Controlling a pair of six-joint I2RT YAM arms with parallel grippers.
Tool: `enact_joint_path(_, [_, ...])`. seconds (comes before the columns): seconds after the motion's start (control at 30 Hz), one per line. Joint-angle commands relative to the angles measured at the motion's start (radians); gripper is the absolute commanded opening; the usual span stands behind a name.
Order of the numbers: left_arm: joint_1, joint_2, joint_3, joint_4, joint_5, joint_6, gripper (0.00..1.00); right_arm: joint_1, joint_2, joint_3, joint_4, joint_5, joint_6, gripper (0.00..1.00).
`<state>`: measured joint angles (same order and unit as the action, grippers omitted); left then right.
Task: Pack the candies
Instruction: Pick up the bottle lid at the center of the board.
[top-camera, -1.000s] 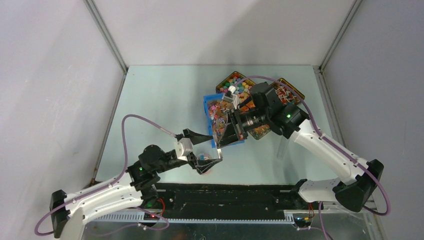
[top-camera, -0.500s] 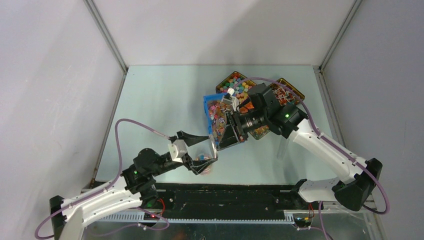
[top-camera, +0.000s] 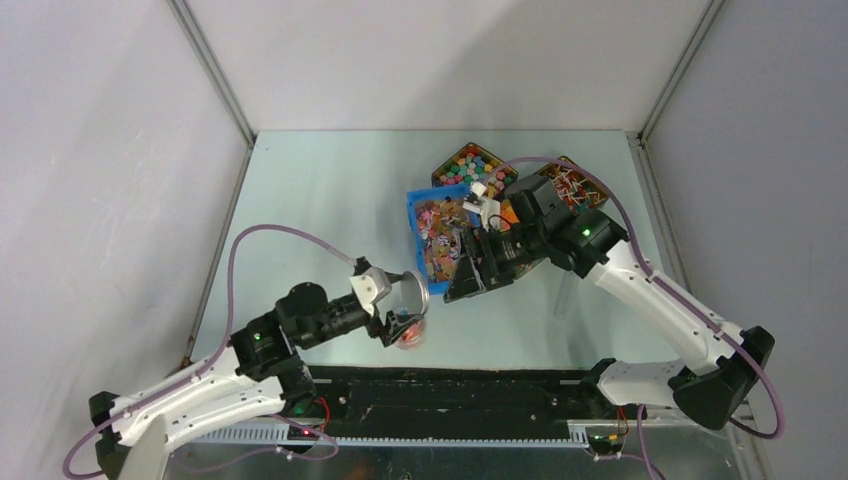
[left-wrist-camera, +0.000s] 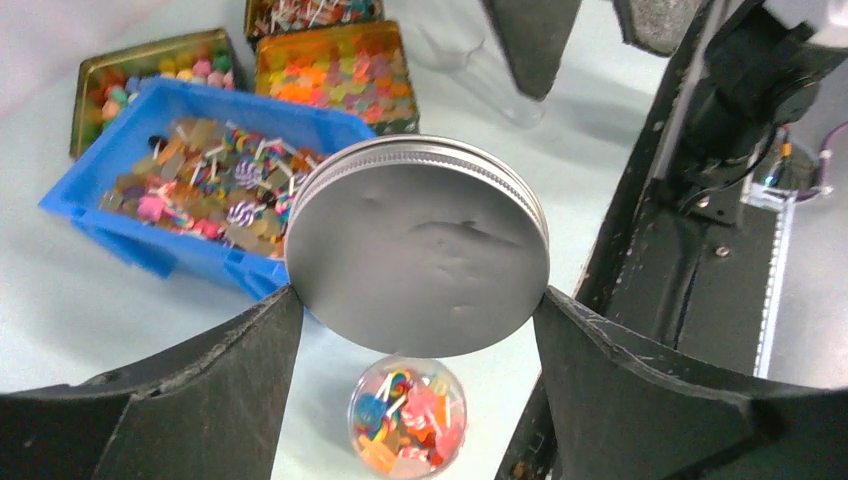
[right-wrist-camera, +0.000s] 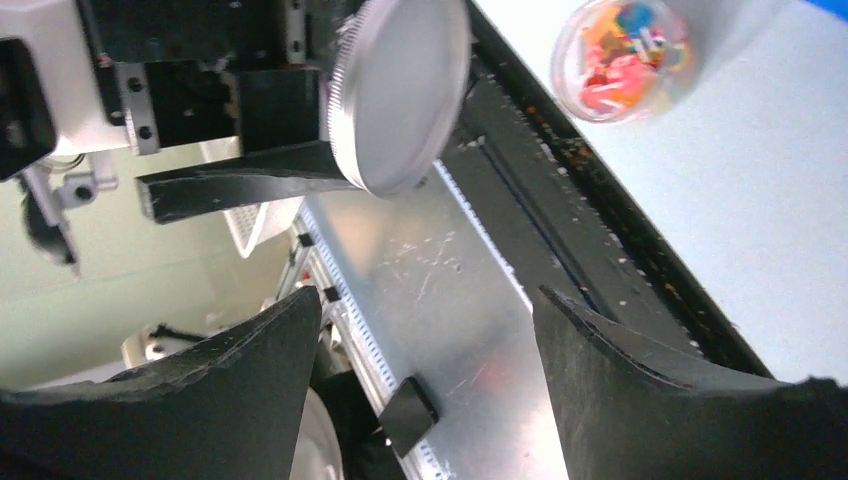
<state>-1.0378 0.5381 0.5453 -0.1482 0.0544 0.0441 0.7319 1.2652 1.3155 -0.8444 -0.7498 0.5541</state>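
- Step in hand: capping. The left gripper (left-wrist-camera: 418, 298) is clamped across a round metal lid (left-wrist-camera: 418, 245), one finger on each side of the rim.
- The lid hangs just above the small clear jar (left-wrist-camera: 355, 415), which stands on the table (top-camera: 320, 200) near its near edge, roughly midway along it.
- The candies (left-wrist-camera: 408, 425) to be packed fill the jar. More lie in the blue bin (left-wrist-camera: 140, 245), farther off and to the right, and in the tins beyond it.
- The right gripper (right-wrist-camera: 428, 300) stands with fingers wide apart and nothing between them, to the right of the jar over the bin's near edge.
- Next move, as judged: level the lid, which appears tilted, centre it over the jar mouth, lower it until seated, then twist. The jar is not held and may turn or slide.
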Motion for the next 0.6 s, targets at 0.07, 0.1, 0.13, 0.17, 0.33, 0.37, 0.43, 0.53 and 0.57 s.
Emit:
enact_joint_path(0.07, [-0.002, 0.091, 0.135, -0.323, -0.117, -0.037, 0.85, -0.035, -0.040, -0.040, -0.103, 0.160, -0.065, 0.80])
enact_joint_path(0.1, [-0.002, 0.123, 0.147, -0.341, -0.127, -0.051, 0.86, -0.038, -0.035, -0.042, -0.107, 0.174, -0.069, 0.81])
enact_joint_path(0.13, [-0.002, 0.142, 0.168, -0.380, -0.131, -0.069, 0.86, -0.037, -0.032, -0.048, -0.117, 0.180, -0.071, 0.81])
enact_joint_path(0.17, [-0.002, 0.176, 0.180, -0.397, -0.138, -0.076, 0.87, -0.039, -0.024, -0.050, -0.123, 0.193, -0.076, 0.81])
enact_joint_path(0.33, [-0.002, 0.300, 0.243, -0.472, -0.163, -0.112, 0.88, -0.041, 0.010, -0.068, -0.159, 0.234, -0.093, 0.81])
enact_joint_path(0.37, [-0.002, 0.333, 0.253, -0.478, -0.165, -0.121, 0.88, -0.042, 0.013, -0.074, -0.164, 0.237, -0.095, 0.81])
enact_joint_path(0.43, [-0.002, 0.384, 0.267, -0.484, -0.174, -0.133, 0.89, -0.044, 0.019, -0.082, -0.172, 0.251, -0.098, 0.81])
enact_joint_path(0.53, [-0.002, 0.478, 0.289, -0.494, -0.174, -0.151, 0.90, -0.046, 0.022, -0.092, -0.179, 0.272, -0.102, 0.82])
enact_joint_path(0.57, [-0.002, 0.499, 0.300, -0.499, -0.172, -0.159, 0.91, -0.047, 0.022, -0.097, -0.182, 0.275, -0.102, 0.82])
